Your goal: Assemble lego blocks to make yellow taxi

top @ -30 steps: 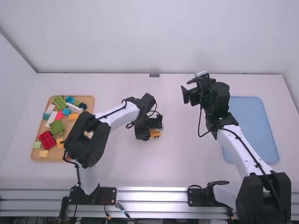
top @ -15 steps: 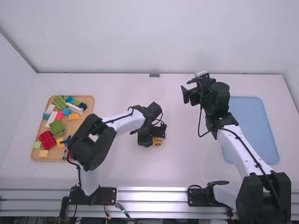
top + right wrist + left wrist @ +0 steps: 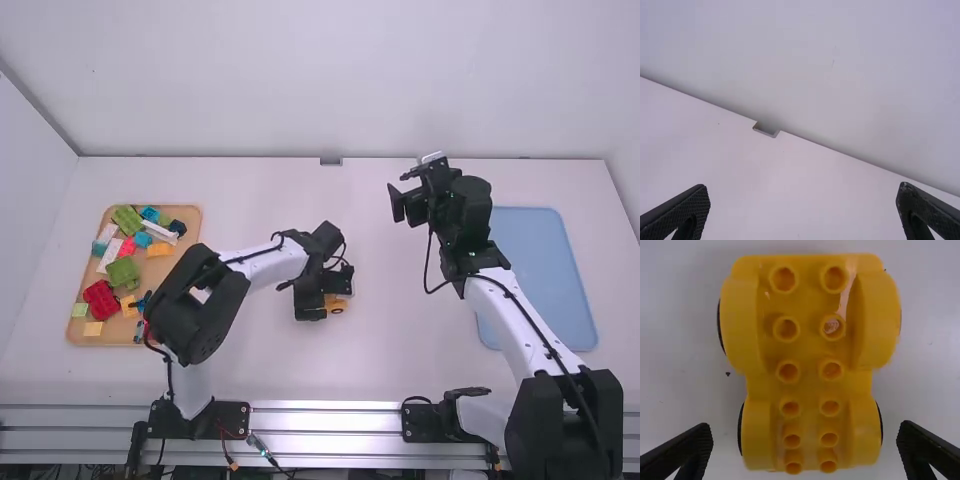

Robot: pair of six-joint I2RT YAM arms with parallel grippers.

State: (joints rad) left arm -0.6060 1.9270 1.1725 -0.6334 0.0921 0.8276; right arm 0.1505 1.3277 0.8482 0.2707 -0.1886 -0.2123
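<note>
The yellow wheeled base (image 3: 807,352) stands upright at mid-table, studs facing up in two rows, black wheels partly visible beneath flared fenders. Loose blocks, including green (image 3: 123,272), red (image 3: 101,299) and yellow (image 3: 158,250) units, occupy the wooden tray (image 3: 189,213) at left.

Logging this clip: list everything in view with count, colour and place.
Table: one, white, across the scene
Wheeled base: one, yellow, dark wheels, near mid-table
Wooden tray: one, tan, table's left
Lego pieces: over ten, exact count unclear; red, pink, green, blue, yellow, white, on the wooden tray
Flat tray: one, light blue, table's right
Notch: one, grey, table's far edge
Arms: two, white and black; left gripper open over the base, right gripper open above the table
</note>
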